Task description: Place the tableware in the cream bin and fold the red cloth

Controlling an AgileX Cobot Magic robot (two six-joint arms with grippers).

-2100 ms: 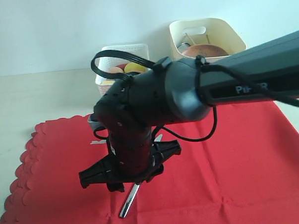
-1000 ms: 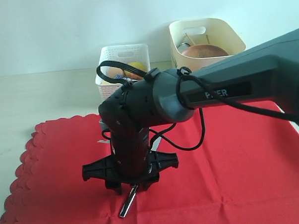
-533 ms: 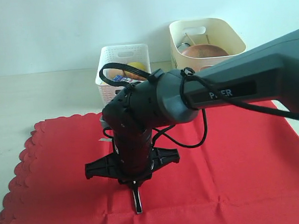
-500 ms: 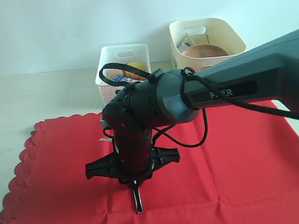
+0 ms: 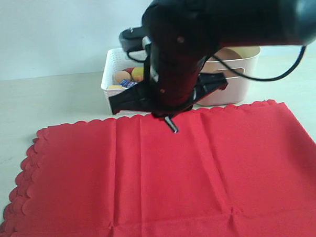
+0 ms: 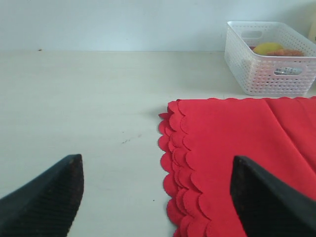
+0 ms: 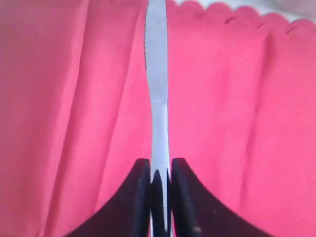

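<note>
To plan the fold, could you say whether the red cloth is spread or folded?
Spread: the red cloth lies flat, creased, but in layers.

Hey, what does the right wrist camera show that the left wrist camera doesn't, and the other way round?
Only the right wrist view: the slim metal knife, clamped between the black fingers of the right gripper. Only the left wrist view: the white perforated basket with food inside, the pale tabletop, and the open left gripper. Both: the bright red scalloped cloth.
</note>
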